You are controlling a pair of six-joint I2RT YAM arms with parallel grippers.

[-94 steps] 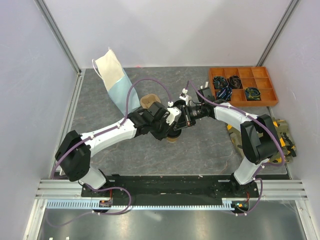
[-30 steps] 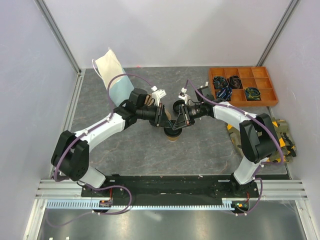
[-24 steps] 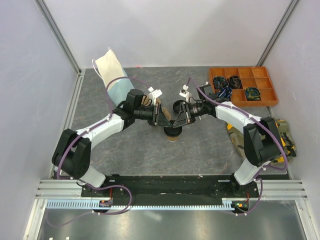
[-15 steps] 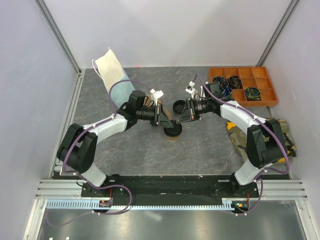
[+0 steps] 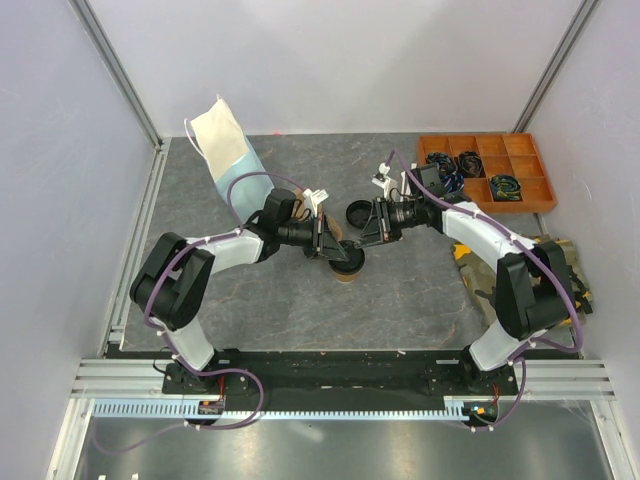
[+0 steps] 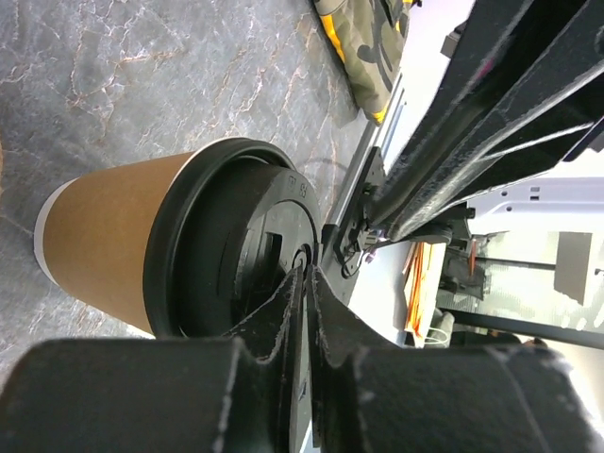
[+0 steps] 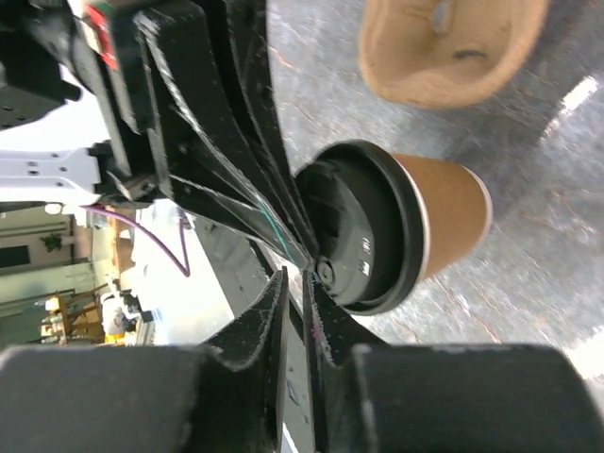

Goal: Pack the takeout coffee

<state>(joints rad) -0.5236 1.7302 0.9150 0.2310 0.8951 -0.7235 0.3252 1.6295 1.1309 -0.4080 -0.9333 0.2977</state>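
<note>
Tan paper coffee cup (image 6: pixel 104 236) stands upright near the middle of the grey stone-patterned bench (image 5: pixel 400 300), its black lid (image 7: pixel 363 226) apparently on. Both arms reach in from either side. The left end effector (image 6: pixel 304 288) has its fingers almost together, tips resting on the lid's top. The right end effector (image 7: pixel 298 276) is likewise nearly closed, tips at the lid's edge, gripping nothing visible. This looks like pressing the lid home. Next, one end effector would need to spread wide, clasp the cup's wall, and carry it to the pulp carrier (image 7: pixel 444 47) just beyond.
</note>
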